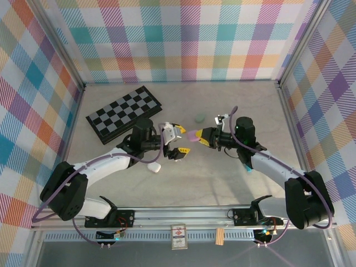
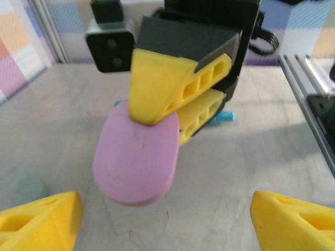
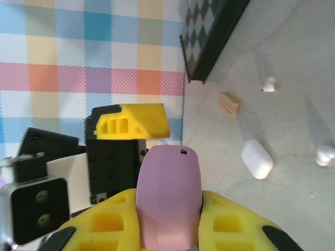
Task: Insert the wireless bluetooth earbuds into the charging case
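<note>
A purple charging case (image 1: 192, 135) hangs in the air between the two arms, closed. My right gripper (image 1: 203, 136) is shut on one end of it, its yellow fingers (image 2: 157, 89) pinching the case (image 2: 137, 157) from both sides. The same grip shows in the right wrist view, where the right gripper (image 3: 170, 219) clamps the case (image 3: 168, 183). My left gripper (image 1: 181, 142) stands open around the case's free end without touching it, its fingertips (image 2: 42, 219) spread wide apart. Two white earbuds (image 3: 268, 83) (image 3: 325, 155) lie on the table.
A white case (image 1: 154, 167) (image 3: 257, 158) lies under the left arm. A mint green case (image 1: 199, 117) (image 2: 29, 188) sits behind the grippers. A folded chessboard (image 1: 123, 113) lies at the back left, a small wooden block (image 3: 229, 103) near it. A teal pen (image 2: 222, 116) lies under the right arm.
</note>
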